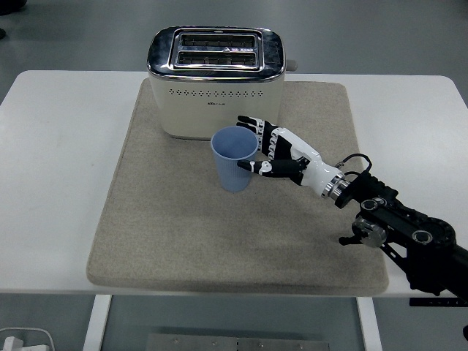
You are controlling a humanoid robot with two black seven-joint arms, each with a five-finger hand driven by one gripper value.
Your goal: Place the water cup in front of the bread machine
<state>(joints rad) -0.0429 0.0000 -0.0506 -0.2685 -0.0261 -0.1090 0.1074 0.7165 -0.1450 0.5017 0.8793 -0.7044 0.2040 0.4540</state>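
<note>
Right hand reaches in from the right, fingers spread, thumb tip at the cup's side, not gripping. Blue cup stands upright on the grey mat, just in front of the toaster. White surface beneath.

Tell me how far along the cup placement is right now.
Mostly done, by the look of it: the blue water cup stands upright on the beige mat, just in front of the bread machine. In hand: the right hand sits at the cup's right side with fingers spread; whether they touch it is unclear. Left: pulling the hand clear without tipping the cup. The left arm is out of view.
</note>
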